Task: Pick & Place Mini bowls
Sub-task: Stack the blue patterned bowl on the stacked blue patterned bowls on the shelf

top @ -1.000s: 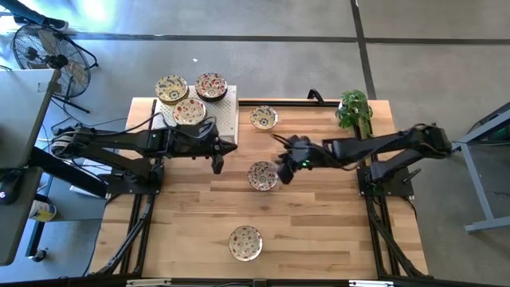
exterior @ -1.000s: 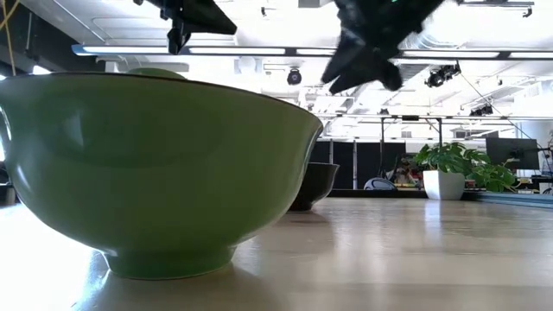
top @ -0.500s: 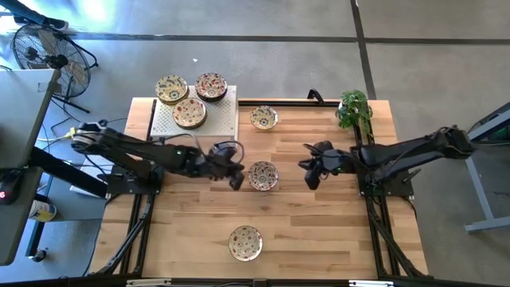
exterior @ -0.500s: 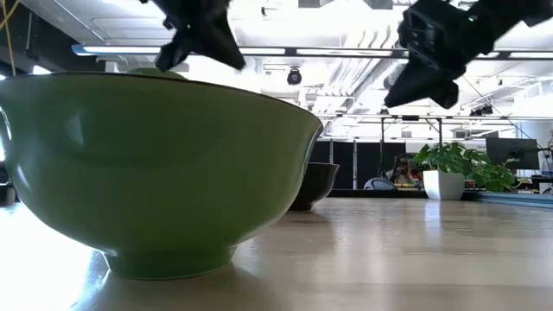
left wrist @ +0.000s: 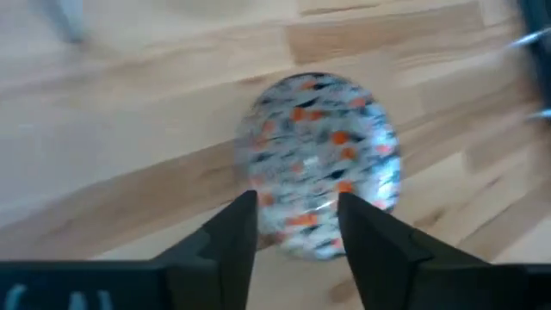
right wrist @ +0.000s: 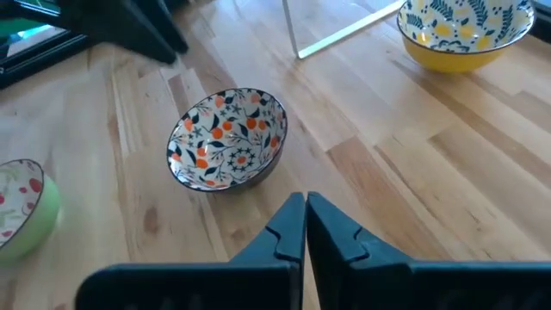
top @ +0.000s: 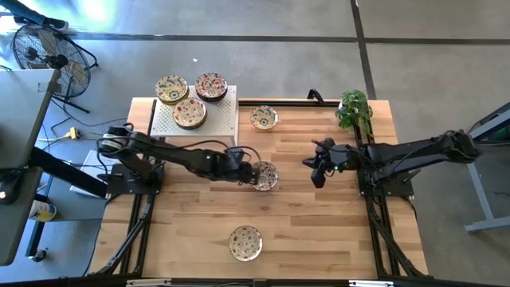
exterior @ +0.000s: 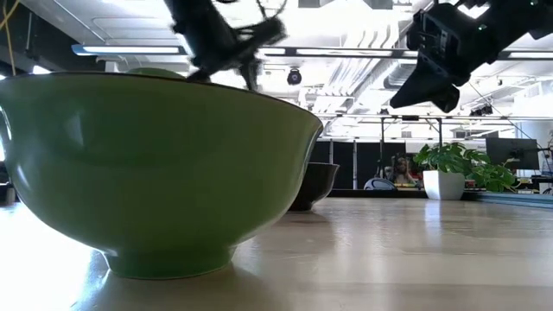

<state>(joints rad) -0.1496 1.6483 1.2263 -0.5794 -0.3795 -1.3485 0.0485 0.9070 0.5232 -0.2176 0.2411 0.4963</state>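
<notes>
Mini bowl [left wrist: 317,164] below open left fingers [left wrist: 234,226], right fingers [right wrist: 288,226] closed

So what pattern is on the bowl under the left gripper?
White bowl with orange and dark floral pattern, clearest in the right wrist view.

Motion-blurred bowl [left wrist: 317,164], left wrist view

No lettering, label, brand mark or number that I can read from here in any view; the bowls carry only floral pattern; nothing legible on the arms, the table or the room behind.
</notes>
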